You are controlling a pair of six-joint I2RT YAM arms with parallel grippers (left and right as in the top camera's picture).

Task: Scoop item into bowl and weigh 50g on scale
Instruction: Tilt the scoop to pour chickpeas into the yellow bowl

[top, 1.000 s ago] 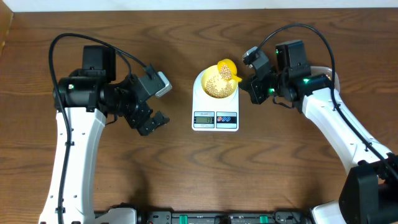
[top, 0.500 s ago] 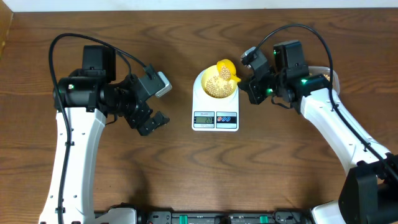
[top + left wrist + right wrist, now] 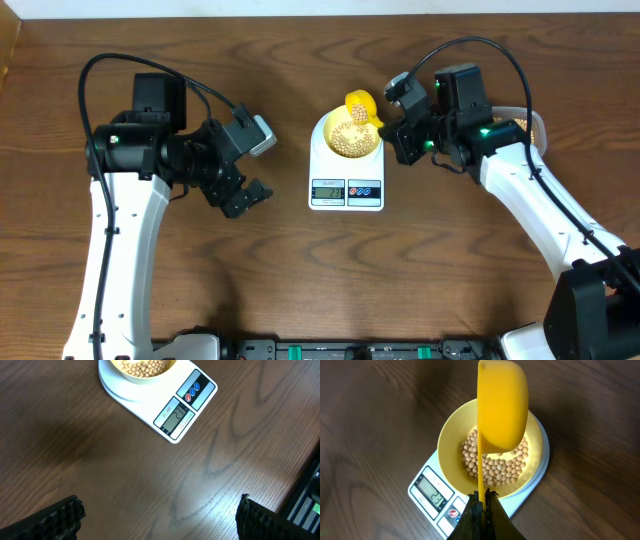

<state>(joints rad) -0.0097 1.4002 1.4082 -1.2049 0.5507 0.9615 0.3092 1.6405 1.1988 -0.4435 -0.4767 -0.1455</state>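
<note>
scoop (image 3: 502,407) tipped above bowl (image 3: 451,445) of beans (image 3: 495,467) on scale (image 3: 432,492), handle pinched tight in right gripper (image 3: 481,502), left gripper (image 3: 247,196) spread wide over table (image 3: 100,460) beside scale

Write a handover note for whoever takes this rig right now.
Left gripper: open, empty, over the table left of the scale.
Right gripper: shut on the handle of the yellow scoop, which is tipped over the bowl.
The bowl sits on the scale, partly filled with beans.
Done: beans are in the bowl; the display seems to read 23.
Left: add beans until it shows 50.
</note>
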